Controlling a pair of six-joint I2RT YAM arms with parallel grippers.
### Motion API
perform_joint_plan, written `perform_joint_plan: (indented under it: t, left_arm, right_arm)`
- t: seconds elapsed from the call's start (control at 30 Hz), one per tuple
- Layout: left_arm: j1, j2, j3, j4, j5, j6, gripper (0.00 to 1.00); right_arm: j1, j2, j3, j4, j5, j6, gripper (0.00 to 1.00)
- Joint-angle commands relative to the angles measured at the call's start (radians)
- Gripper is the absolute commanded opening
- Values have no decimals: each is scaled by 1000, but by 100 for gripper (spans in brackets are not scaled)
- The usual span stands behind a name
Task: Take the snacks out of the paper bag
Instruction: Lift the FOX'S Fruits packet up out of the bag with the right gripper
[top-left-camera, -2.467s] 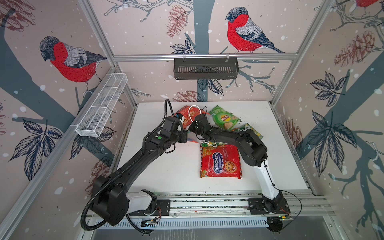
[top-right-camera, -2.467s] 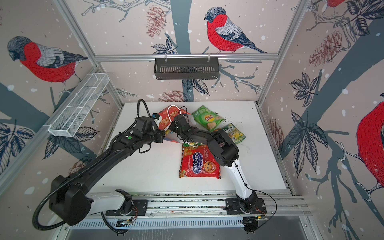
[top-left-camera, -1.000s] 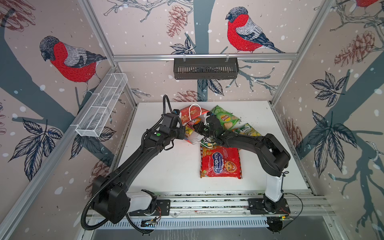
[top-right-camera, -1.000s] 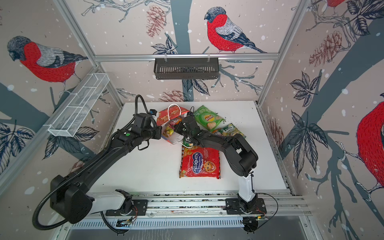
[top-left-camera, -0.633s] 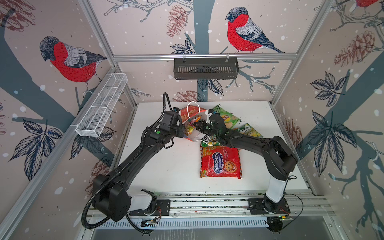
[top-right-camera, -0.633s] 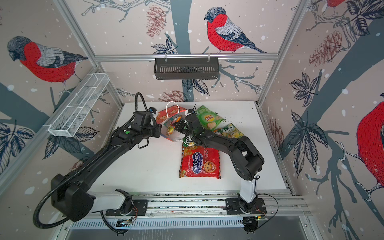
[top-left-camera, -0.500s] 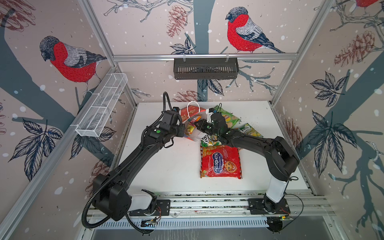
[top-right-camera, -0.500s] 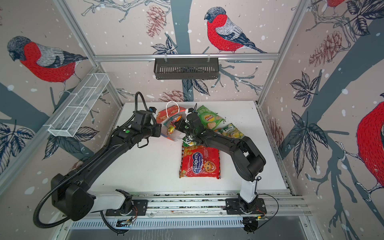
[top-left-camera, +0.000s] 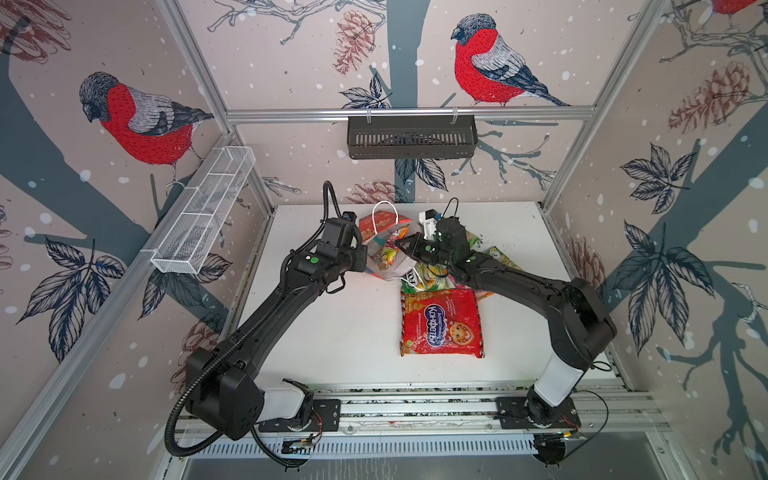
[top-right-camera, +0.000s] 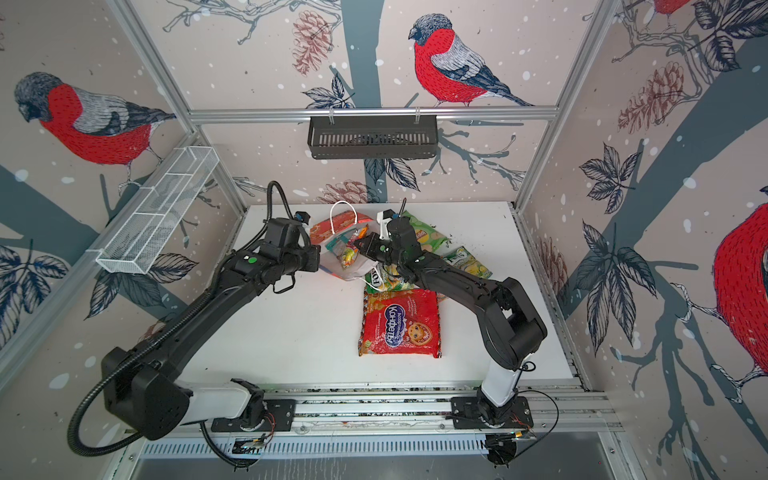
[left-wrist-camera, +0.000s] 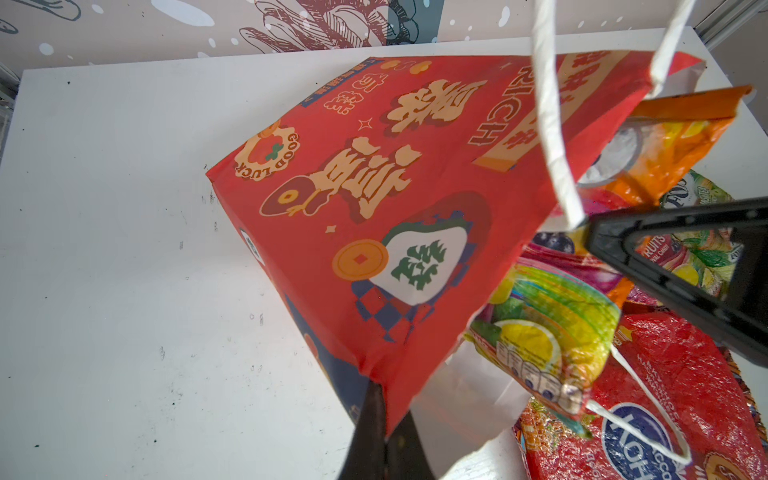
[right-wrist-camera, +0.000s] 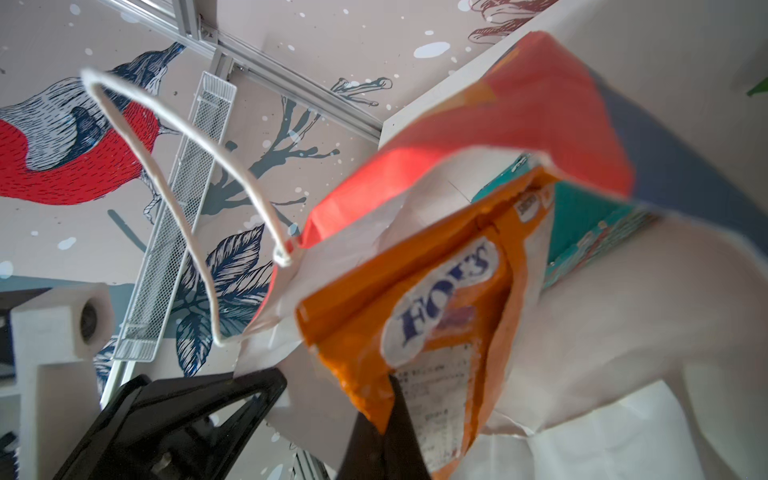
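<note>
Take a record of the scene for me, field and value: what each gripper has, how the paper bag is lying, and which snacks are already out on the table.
left gripper: shut on a corner of the paper bag
right gripper: shut on the orange Fox's packet
paper bag: tipped over, mouth toward the right gripper
orange Fox's packet: partly inside the bag's mouth
out on the table: large red packet, green chip bag

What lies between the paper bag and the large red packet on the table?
A green and yellow candy pack lies there, seen in both top views.
</note>
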Motion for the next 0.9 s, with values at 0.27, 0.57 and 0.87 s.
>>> perform_joint_plan:
  t: [0.27,0.57,0.87]
  left_arm:
    - [22,6,25,4,28,16,0]
    - [28,28,58,-7,47,22,0]
    - [31,54,113,-37,82,27,0]
  right_arm:
    - [-11,-69,52,-127,-232,-159,0]
    - [-34,-206,129,-427,-233,-448,0]
    - [-16,-362,113,-726,-301,-626,1]
